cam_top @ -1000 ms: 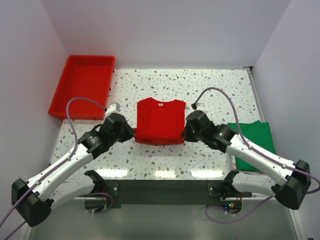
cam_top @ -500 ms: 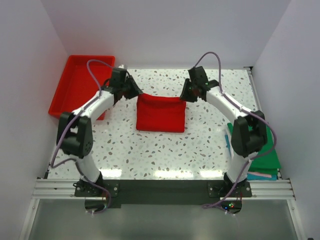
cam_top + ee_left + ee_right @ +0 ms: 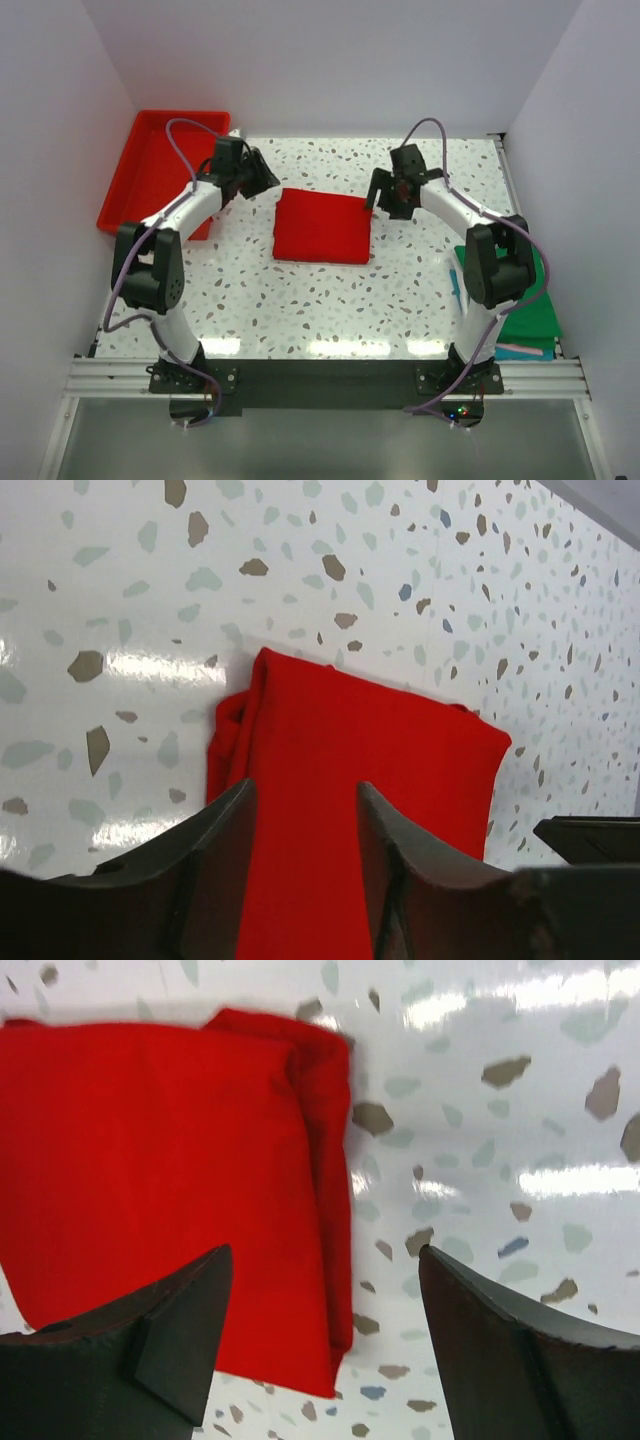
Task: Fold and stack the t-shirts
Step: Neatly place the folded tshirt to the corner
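A bright red t-shirt (image 3: 322,226) lies folded into a rectangle in the middle of the speckled table. My left gripper (image 3: 264,181) hovers open just off its far left corner. In the left wrist view the red t-shirt (image 3: 350,750) shows between and below the spread left gripper (image 3: 300,792), which grips nothing. My right gripper (image 3: 381,203) stands open beside the far right corner. The right wrist view has the shirt's layered right edge (image 3: 325,1160) under the wide right gripper (image 3: 325,1252), and no cloth is pinched there either.
A rigid red tray (image 3: 160,180) sits at the far left. At the right edge a folded green t-shirt (image 3: 535,310) lies on a stack with teal (image 3: 455,283) and pink (image 3: 518,347) edges showing, partly behind the right arm.
Both arms carried the shirt's near hem to the far edge, folding it in half. Both grippers have since opened, let the cloth go and drawn slightly outward.
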You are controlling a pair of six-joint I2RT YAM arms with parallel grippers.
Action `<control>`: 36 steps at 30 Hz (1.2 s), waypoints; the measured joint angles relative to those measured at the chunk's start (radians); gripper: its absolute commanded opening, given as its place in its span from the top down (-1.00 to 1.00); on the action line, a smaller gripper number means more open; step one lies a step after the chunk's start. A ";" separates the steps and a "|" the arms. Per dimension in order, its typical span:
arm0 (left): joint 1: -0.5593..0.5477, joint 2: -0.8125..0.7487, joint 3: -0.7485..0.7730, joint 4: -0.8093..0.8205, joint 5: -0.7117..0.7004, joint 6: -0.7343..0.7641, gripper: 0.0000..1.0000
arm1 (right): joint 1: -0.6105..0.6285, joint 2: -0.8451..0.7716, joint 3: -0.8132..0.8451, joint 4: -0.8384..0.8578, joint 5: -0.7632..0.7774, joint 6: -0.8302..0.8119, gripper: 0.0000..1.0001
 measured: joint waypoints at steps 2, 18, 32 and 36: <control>-0.037 -0.063 -0.044 -0.003 -0.045 0.004 0.32 | 0.003 -0.045 -0.085 0.022 -0.012 -0.010 -0.59; -0.246 0.008 -0.236 -0.028 -0.241 0.012 0.74 | 0.064 0.040 -0.199 0.243 -0.089 -0.030 -0.50; -0.251 0.007 -0.158 -0.103 -0.298 0.019 0.67 | 0.121 0.053 -0.205 0.248 -0.010 0.030 1.00; -0.251 -0.024 -0.085 -0.136 -0.320 0.033 0.64 | 0.123 0.037 -0.188 0.172 0.085 0.049 1.00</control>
